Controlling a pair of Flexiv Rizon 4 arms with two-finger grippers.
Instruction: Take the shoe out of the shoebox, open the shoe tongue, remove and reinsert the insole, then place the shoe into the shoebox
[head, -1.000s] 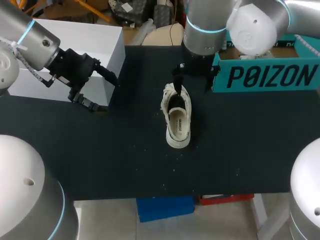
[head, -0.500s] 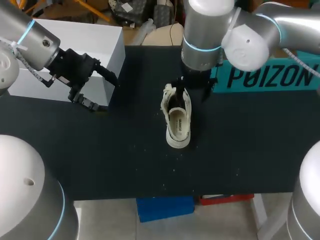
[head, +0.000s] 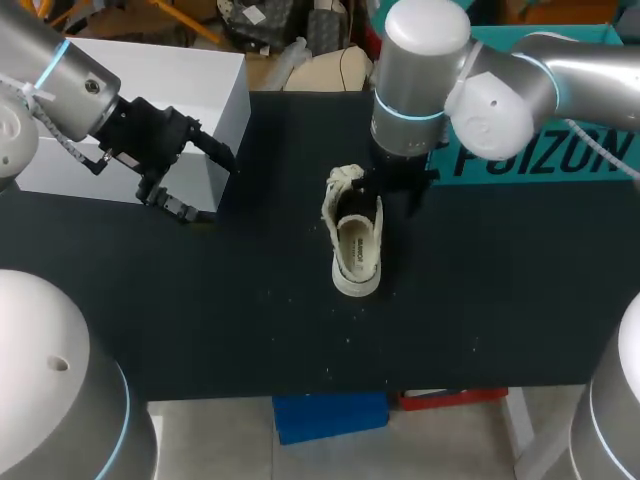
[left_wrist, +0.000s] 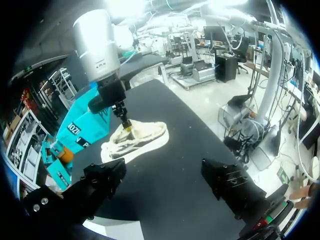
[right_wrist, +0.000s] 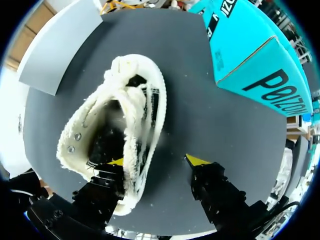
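Head view: the shoe (head: 353, 240) lies outside the shoebox (head: 545, 155), in the middle of the desk (head: 250, 320), with the right end effector (head: 385, 195) at its far end. The left end effector (head: 205, 185) hangs at the far left.

Left wrist view: its fingers are spread and hold nothing.

Right wrist view: the right fingers are spread, one tip inside the shoe's mouth and one outside. I judge that the tongue step is in hand; next they must close and pull.
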